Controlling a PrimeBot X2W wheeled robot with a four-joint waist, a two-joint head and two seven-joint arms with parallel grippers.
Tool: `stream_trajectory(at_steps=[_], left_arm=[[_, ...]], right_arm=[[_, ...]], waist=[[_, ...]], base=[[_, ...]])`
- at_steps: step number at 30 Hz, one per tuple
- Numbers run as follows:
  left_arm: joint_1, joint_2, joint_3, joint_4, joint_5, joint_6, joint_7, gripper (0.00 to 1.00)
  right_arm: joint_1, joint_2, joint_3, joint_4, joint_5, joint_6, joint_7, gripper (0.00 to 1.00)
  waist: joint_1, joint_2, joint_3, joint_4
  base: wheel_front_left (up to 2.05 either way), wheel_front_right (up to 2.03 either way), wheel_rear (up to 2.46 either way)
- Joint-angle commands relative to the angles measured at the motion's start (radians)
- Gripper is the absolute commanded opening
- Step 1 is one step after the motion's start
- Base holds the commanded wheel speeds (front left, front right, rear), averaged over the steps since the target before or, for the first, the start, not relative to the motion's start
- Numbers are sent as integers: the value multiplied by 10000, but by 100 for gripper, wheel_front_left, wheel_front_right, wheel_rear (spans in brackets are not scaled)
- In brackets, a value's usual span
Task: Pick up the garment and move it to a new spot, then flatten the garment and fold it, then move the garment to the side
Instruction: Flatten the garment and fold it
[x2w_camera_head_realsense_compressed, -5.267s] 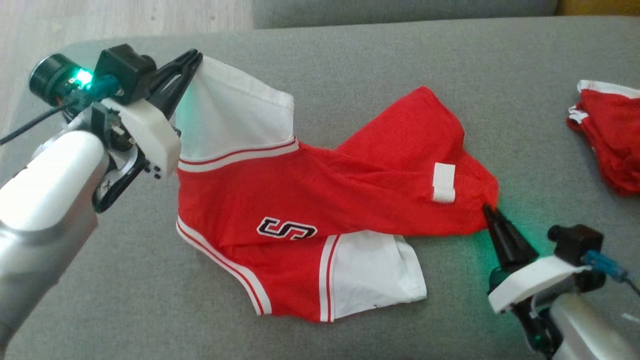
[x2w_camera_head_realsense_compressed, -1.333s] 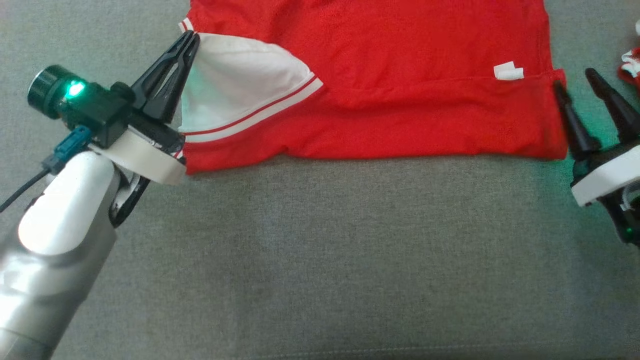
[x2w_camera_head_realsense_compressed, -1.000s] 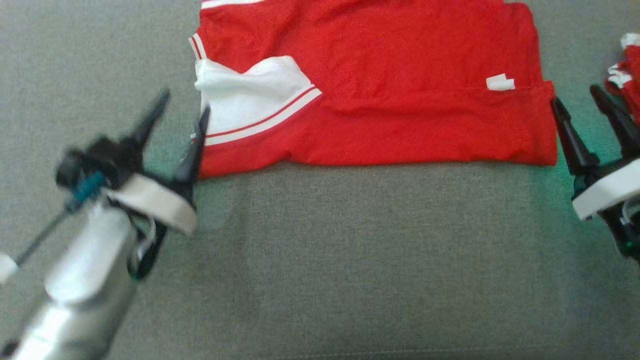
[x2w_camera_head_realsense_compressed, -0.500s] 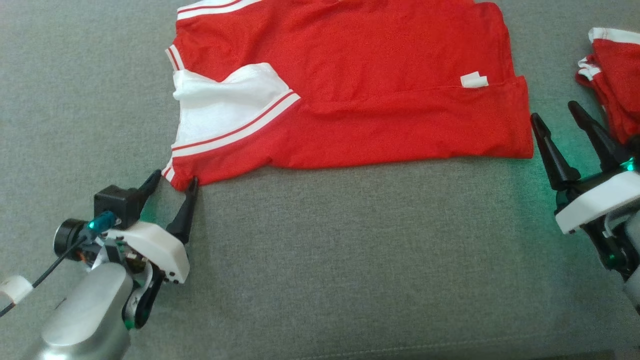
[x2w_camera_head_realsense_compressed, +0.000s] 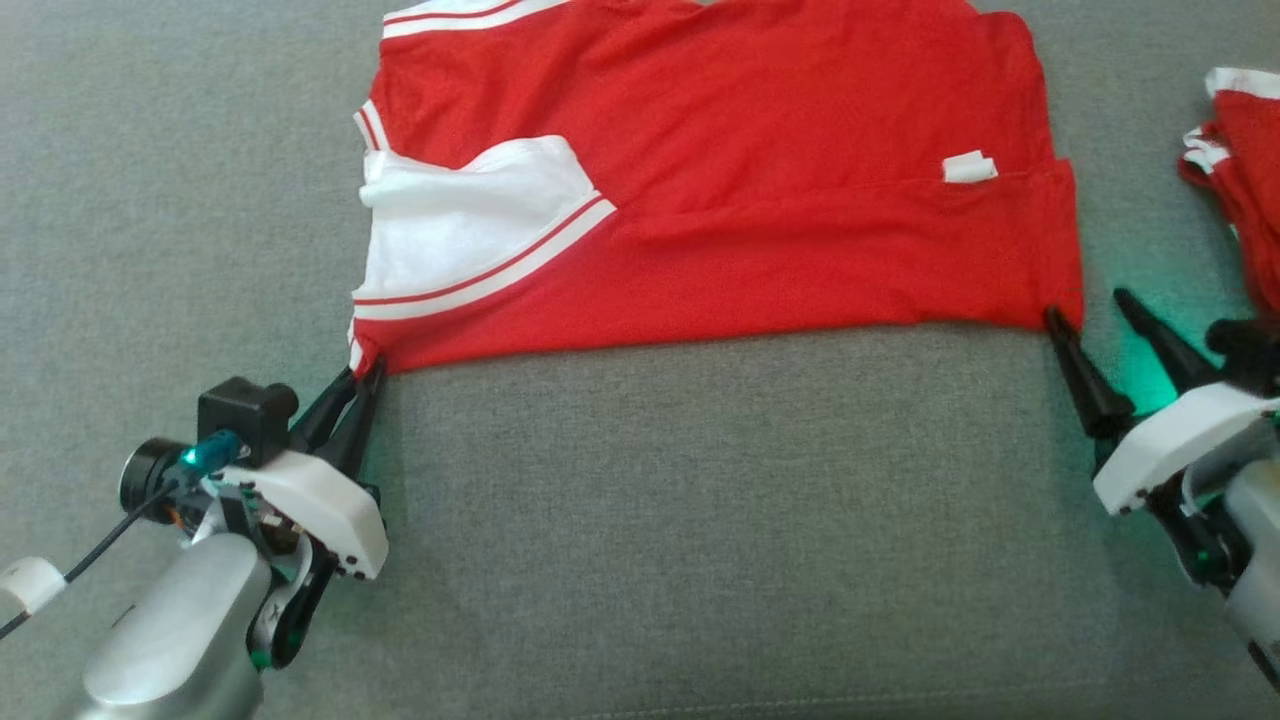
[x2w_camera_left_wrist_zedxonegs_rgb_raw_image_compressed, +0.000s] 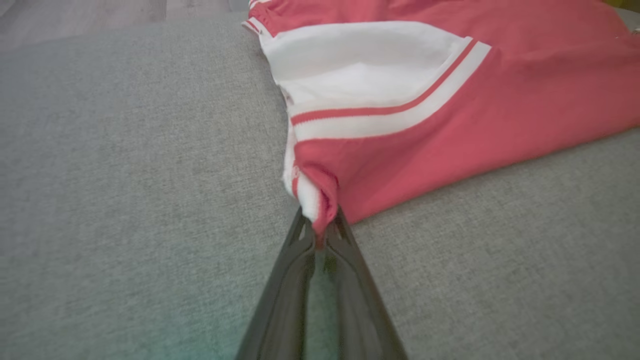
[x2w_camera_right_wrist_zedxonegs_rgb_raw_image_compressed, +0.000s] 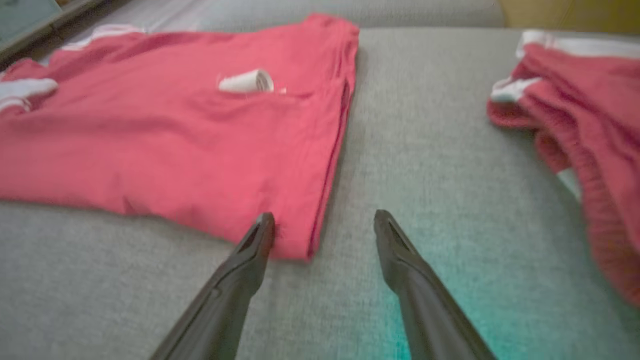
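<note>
The garment (x2w_camera_head_realsense_compressed: 760, 200) is a red jersey with a white sleeve and striped trim, lying spread on the grey cushion (x2w_camera_head_realsense_compressed: 650, 520). My left gripper (x2w_camera_head_realsense_compressed: 358, 375) is shut on its near left corner; the left wrist view shows the garment (x2w_camera_left_wrist_zedxonegs_rgb_raw_image_compressed: 450, 100) with that corner bunched up in my left gripper (x2w_camera_left_wrist_zedxonegs_rgb_raw_image_compressed: 320, 227). My right gripper (x2w_camera_head_realsense_compressed: 1090, 305) stands open at the near right corner. In the right wrist view the garment (x2w_camera_right_wrist_zedxonegs_rgb_raw_image_compressed: 175, 135) has its corner between the fingertips of my right gripper (x2w_camera_right_wrist_zedxonegs_rgb_raw_image_compressed: 322, 225), whose left finger (x2w_camera_right_wrist_zedxonegs_rgb_raw_image_compressed: 250, 255) rests against the hem.
A second red and white garment (x2w_camera_head_realsense_compressed: 1240, 190) lies crumpled at the right edge, close beside my right gripper, and shows as a heap (x2w_camera_right_wrist_zedxonegs_rgb_raw_image_compressed: 580, 125) in the right wrist view. Bare grey cushion stretches toward me below the jersey.
My left gripper let go of the white sleeve, dropped to the near left corner and shut on it. My right gripper moved in to the near right corner, now open. The camera shifted.
</note>
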Motion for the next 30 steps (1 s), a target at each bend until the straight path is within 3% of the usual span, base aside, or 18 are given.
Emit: stream_trajectory(at_steps=[1,2,3,4,9,17,24,30], left_arm=[[-156,490,361,-281,-23,-1,-95,0],[-146,502,355,-322,-17,-2,-118,0],[-131,516,342,-354,-11,-4,-127,0],[-109,532,324,-382,9,2,-150,0],[59,538,219,-499,16,-37,-253,0],[1126,664,71,-1018,-231,-2,-411,0],[2590,1074,-41,-1996,-463,316,-466,0],[3607,1330,-193,-2790,-749,523,-253,0]], right_arm=[[-154,-135,301,145,57,65,128,100],[-190,-83,429,273,139,65,229,97],[-225,-55,590,366,192,65,305,30],[-257,-51,759,445,228,65,358,0],[-232,-279,1360,580,540,65,162,0],[543,-1162,2170,15,1360,65,150,0],[1979,-2202,2183,-957,2229,65,-42,0],[3084,-2553,2015,-1737,2627,65,-56,0]], waist=[[0,0,-20,74],[0,0,-44,102],[0,0,-83,133],[0,0,-135,156],[0,0,-614,240],[0,0,-1574,196],[0,0,-2179,233],[0,0,-2238,210]], base=[[0,0,0],[0,0,0],[0,0,0],[0,0,0],[0,0,0],[0,0,0],[0,0,0],[0,0,0]])
